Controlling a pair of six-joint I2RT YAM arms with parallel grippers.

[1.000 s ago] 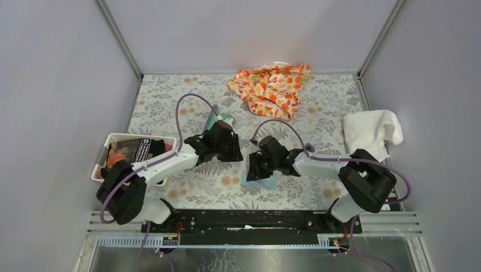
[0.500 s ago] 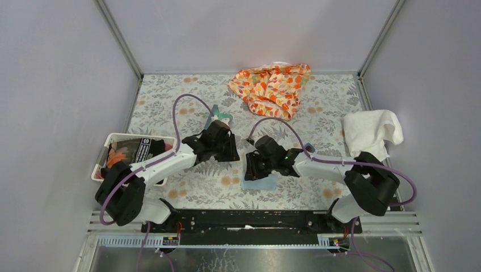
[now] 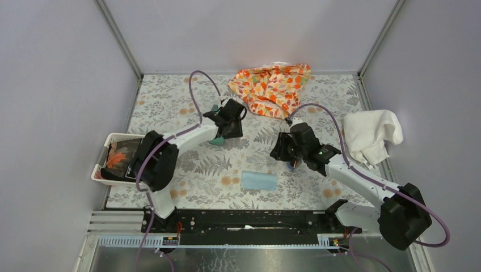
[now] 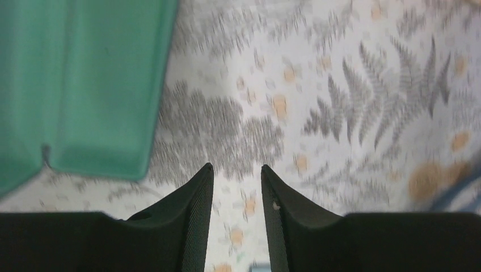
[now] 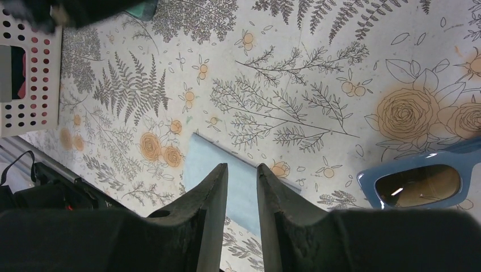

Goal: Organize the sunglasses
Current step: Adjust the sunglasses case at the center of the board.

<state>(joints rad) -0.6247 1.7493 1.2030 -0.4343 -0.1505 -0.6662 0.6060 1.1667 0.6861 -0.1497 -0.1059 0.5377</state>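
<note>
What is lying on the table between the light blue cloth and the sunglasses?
Nothing. In the right wrist view, only bare flower-printed table cover separates the light blue cloth from the sunglasses; they do not touch.

**Partly seen: sunglasses, cloth, case**
The sunglasses (image 5: 422, 184) ran off the right wrist view's right edge with one lens showing, and from above sat mostly hidden under the right claw (image 5: 242, 168). Its fingers covered part of the blue cloth (image 5: 201, 153). The left wrist view was blurred, with the green case (image 4: 85, 79) cropped at top and left.
</note>
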